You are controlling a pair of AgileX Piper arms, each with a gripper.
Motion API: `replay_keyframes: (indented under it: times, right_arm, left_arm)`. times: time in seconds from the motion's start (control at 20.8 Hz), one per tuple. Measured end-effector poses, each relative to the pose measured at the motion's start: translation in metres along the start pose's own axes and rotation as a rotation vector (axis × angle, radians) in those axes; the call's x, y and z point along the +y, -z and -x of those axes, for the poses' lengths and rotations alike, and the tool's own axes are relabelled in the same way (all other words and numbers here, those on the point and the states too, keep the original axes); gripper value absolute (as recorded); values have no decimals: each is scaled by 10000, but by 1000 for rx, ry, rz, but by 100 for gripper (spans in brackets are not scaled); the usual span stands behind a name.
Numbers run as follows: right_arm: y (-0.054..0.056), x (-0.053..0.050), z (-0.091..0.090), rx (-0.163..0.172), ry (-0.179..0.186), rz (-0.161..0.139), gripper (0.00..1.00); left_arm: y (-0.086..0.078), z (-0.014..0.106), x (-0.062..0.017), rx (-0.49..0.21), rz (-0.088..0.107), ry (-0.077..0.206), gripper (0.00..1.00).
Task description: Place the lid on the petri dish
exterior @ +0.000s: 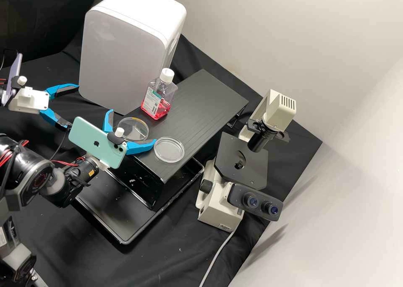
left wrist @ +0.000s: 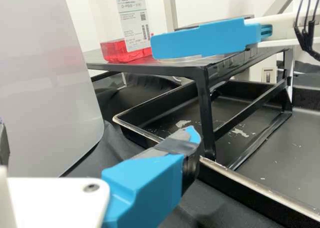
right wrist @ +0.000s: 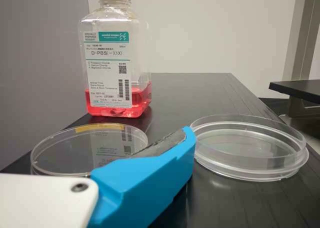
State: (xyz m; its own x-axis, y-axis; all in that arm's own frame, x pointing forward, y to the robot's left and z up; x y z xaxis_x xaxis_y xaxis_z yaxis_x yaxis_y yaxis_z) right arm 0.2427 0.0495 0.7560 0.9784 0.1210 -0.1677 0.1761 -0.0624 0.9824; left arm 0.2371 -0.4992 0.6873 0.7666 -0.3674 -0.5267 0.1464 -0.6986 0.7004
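Observation:
Two clear round pieces lie side by side on the raised black shelf [exterior: 205, 102]. The shallower one, the lid [exterior: 132, 129] [right wrist: 90, 148], lies flat between the spread fingers of my right gripper [exterior: 133, 127], which is open and not lifting it. One of that gripper's fingers [right wrist: 150, 173] sits in the gap between the lid and the deeper petri dish [exterior: 169, 148] [right wrist: 250, 145]. The dish stands near the shelf's front edge. My left gripper [exterior: 72, 105] hovers open and holding nothing, off the shelf to the left beside the white box. One of its fingers [left wrist: 160, 173] points toward the tray.
A flask of pink liquid [exterior: 156, 95] [right wrist: 116, 58] stands on the shelf just behind the lid. A tall white box [exterior: 126, 43] is behind the shelf at left. A black tray [exterior: 126, 224] lies under the shelf, and a microscope [exterior: 247, 161] stands to its right.

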Motion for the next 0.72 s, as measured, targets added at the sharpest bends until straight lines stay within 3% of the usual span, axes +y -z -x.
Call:
replay_keyframes:
  times: [0.72]
  right_arm:
    - [32, -22, 4, 10, 6, -3, 0]
  left_arm:
    - [0, 0, 0, 0, 0, 0, 100]
